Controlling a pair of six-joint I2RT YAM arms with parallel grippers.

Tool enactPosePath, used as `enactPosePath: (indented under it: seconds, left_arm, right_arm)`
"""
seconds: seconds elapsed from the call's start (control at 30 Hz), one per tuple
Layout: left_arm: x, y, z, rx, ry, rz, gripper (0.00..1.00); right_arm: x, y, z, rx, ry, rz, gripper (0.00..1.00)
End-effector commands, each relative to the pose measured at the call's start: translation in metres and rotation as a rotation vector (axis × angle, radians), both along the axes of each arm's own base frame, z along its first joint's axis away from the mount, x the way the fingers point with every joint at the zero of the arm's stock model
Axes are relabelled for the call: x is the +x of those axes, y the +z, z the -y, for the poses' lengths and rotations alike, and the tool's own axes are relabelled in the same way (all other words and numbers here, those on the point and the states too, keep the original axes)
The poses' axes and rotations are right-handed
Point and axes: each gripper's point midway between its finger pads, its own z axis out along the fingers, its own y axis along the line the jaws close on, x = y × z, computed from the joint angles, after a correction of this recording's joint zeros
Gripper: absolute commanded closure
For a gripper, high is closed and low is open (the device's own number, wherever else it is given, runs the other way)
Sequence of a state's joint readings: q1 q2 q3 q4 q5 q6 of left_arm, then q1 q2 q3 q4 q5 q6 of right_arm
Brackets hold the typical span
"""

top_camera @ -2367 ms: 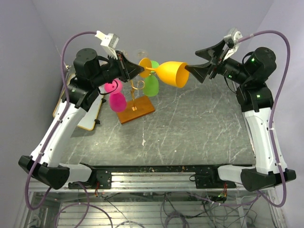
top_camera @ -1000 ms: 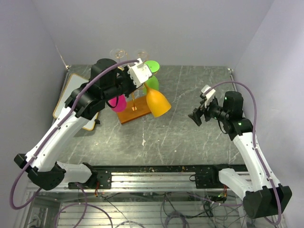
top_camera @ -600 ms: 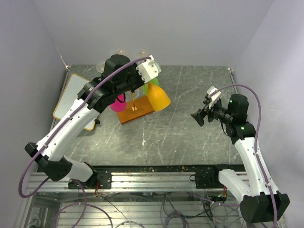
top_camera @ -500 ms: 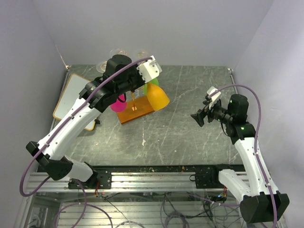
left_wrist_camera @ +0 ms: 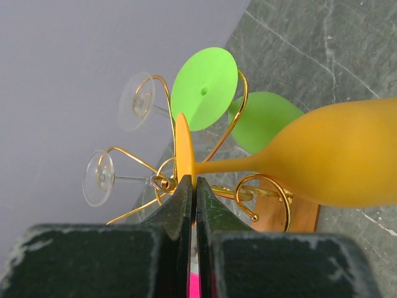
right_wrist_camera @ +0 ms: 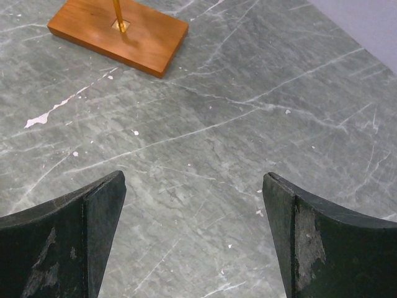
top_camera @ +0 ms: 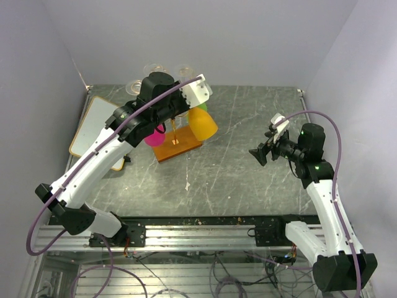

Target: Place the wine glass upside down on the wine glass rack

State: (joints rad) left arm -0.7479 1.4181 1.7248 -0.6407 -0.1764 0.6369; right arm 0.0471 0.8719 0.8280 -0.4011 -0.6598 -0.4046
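Wine glass point(top_camera: 203, 124), orange and opaque, hangs in the air at about two o'clock of the wine glass rack point(top_camera: 180, 146), which stands toward eleven o'clock on the grey marble table point(top_camera: 248, 180). The left gripper point(left_wrist_camera: 192, 186) is pinched tight on the thin edge of the glass's flat foot. From there the stem runs out to the bowl, right alongside the gold scroll arms. The right gripper point(right_wrist_camera: 193, 186) waits well apart at three o'clock, jaws spread wide with nothing between them. By my reading the task is near its end: the glass has been carried to the rack with its bowl hanging lower than its foot, but it is not yet let go. I cannot tell whether the stem sits inside a scroll. Seating it, releasing and pulling clear look like what is left. From overhead, the arm and its camera hide the left fingers, though a pink glass point(top_camera: 154, 135) shows at the rack's nine o'clock side. Only the left wrist view shows the pinch, plus a green glass point(left_wrist_camera: 205, 87) and two clear glasses point(left_wrist_camera: 99, 177) already hung foot-up. The right wrist view shows only marble and the rack's wooden base at eleven o'clock.
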Motion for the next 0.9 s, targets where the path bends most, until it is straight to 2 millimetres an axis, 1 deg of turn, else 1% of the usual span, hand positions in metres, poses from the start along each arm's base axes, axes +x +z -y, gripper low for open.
enactPosePath:
  seconds: [0.0, 0.3, 0.67, 0.87]
  left_arm:
    - [0.006, 0.004, -0.004, 0.012, 0.031, 0.036, 0.93]
    - [0.004, -0.007, 0.007, -0.013, -0.005, -0.001, 0.93]
    - [0.006, -0.011, -0.007, 0.055, 0.033, 0.042, 0.93]
    - [0.007, -0.016, -0.015, 0.105, 0.046, 0.064, 0.93]
  right_arm:
    - [-0.002, 0.001, 0.0, 0.006, 0.007, 0.014, 0.08]
    - [-0.003, 0.0, 0.001, 0.004, 0.008, 0.013, 0.08]
    - [-0.003, -0.003, 0.001, 0.003, 0.013, 0.003, 0.08]
    - [-0.003, -0.003, 0.001, 0.003, 0.013, 0.003, 0.08]
